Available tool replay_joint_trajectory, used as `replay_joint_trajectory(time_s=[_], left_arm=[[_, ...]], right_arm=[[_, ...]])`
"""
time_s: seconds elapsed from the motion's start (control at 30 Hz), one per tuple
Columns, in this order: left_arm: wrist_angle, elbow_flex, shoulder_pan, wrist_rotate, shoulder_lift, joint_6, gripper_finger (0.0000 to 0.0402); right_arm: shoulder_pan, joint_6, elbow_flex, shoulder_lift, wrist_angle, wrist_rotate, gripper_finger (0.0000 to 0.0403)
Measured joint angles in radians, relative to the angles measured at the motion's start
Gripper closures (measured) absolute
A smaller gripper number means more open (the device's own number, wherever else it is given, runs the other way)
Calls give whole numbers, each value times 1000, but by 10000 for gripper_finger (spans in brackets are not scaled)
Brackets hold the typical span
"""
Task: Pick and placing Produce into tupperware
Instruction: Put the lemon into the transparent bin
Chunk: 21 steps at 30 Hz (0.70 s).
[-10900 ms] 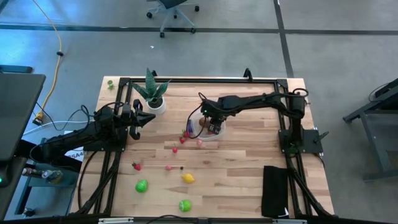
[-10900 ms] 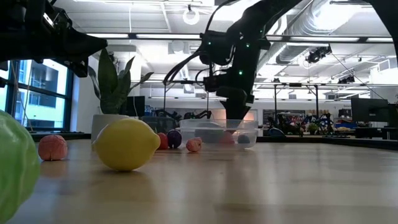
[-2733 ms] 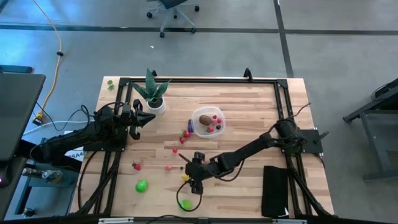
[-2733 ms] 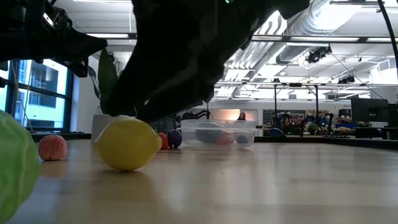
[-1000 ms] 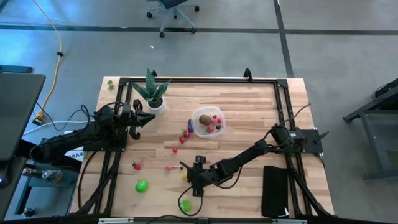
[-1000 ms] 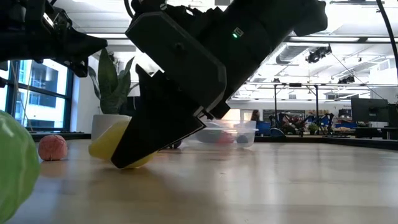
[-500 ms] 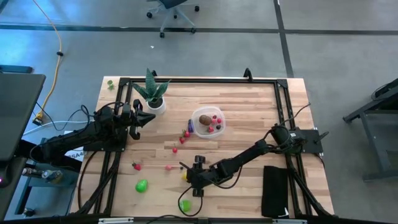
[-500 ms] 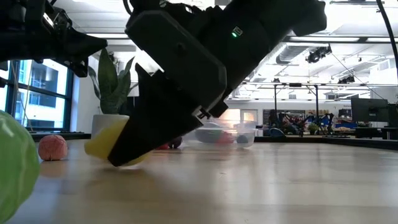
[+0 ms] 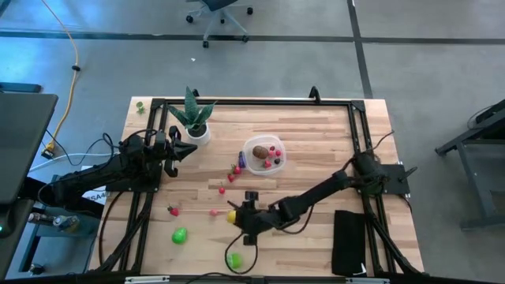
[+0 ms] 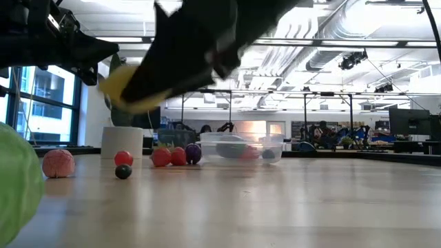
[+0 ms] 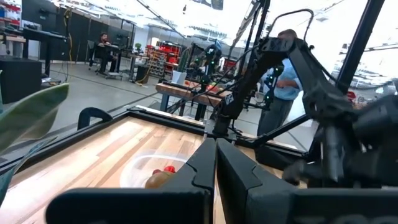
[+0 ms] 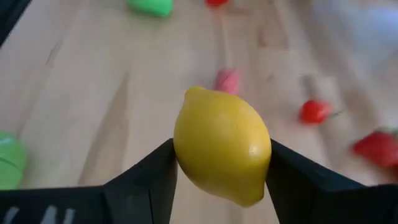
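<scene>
My right gripper (image 9: 234,216) is over the table's near middle, shut on the yellow lemon (image 12: 222,152), which also shows high above the table in the low view (image 10: 128,85). The clear tupperware (image 9: 263,155) stands at mid-table and holds a brown kiwi and red pieces. In the low view, the tupperware (image 10: 242,147) stands far back. Loose produce lies on the wood: two green pieces (image 9: 180,235) (image 9: 234,259), a strawberry (image 9: 173,210), a pink piece (image 9: 214,211). My left gripper (image 9: 187,150) waits shut near the plant, over the table's left. My right gripper pinches the lemon between its two fingers, one finger (image 12: 155,174) on each long side (image 12: 186,155) of the fruit. The fingers reach in from the table's right, slanting down. The lemon is lifted clear of the table, with its pointed ends free.
A spiky plant in a white pot (image 9: 193,120) stands at the far left. Small red and purple pieces (image 9: 236,168) lie just left of the tupperware. A black flat object (image 9: 349,242) lies at the near right. Bare wood lies to the right of the tupperware.
My right gripper, shut on the lemon, has risen from the table and shifted a little toward the far left. The lemon, which was on the wood under the fingers, now hangs well above it. The small pieces behind it have come into the low view.
</scene>
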Motion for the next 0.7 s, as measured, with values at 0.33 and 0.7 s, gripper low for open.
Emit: replay_joint_trajectory(time_s=[0.33, 0.7], left_arm=[[0, 0, 0, 0, 0, 0, 399], [0, 0, 0, 0, 0, 0, 399]], right_arm=[[-123, -129, 0, -189, -190, 46, 216], [-377, -130, -251, -384, -181, -117, 217]])
